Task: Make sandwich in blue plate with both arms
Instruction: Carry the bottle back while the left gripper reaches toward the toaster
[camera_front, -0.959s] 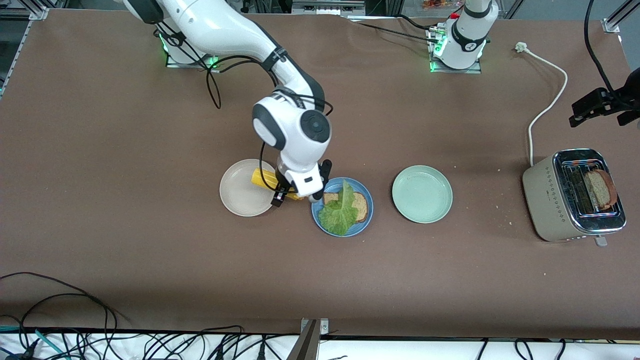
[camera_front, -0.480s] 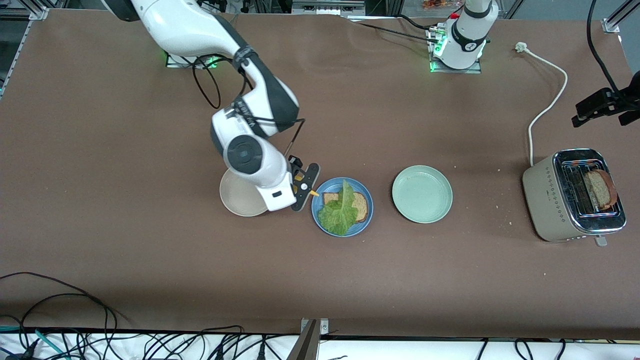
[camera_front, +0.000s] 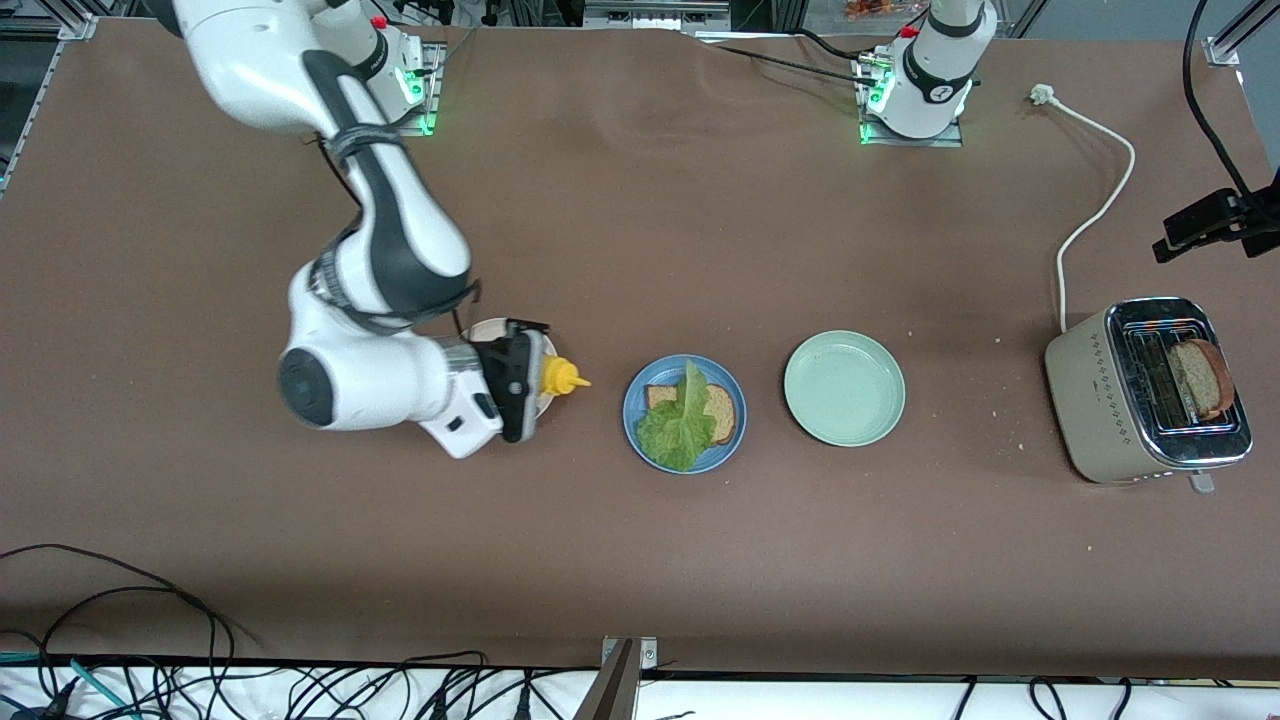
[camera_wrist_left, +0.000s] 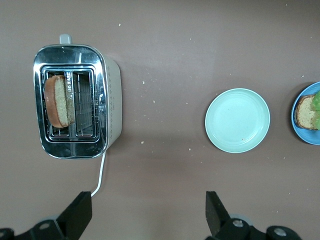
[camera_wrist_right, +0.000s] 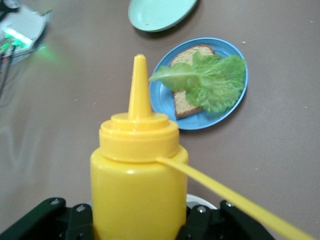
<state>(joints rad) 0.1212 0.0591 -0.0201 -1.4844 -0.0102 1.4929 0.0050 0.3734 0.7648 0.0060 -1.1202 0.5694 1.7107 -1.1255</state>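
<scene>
The blue plate (camera_front: 637, 392) holds one bread slice (camera_front: 722, 412) with a green lettuce leaf (camera_front: 680, 420) on it; they also show in the right wrist view as plate (camera_wrist_right: 165, 95), bread (camera_wrist_right: 184, 104) and lettuce (camera_wrist_right: 212, 80). A second bread slice (camera_front: 1195, 378) stands in the toaster (camera_front: 1100, 400). My right gripper (camera_front: 525, 385) is shut on a yellow squeeze bottle (camera_front: 560, 377), held over the beige plate (camera_front: 495, 328) with its nozzle toward the blue plate. My left gripper (camera_wrist_left: 147, 215) is open and empty, high over the table beside the toaster.
A pale green plate (camera_front: 844, 388) lies beside the blue plate, toward the left arm's end. The toaster's white cord (camera_front: 1100, 200) runs toward the left arm's base. Crumbs lie around the toaster. Cables hang along the table's near edge.
The right gripper rose, taking the yellow bottle off the beige plate and turning it nozzle-first toward the blue plate. The left gripper drifted slightly.
</scene>
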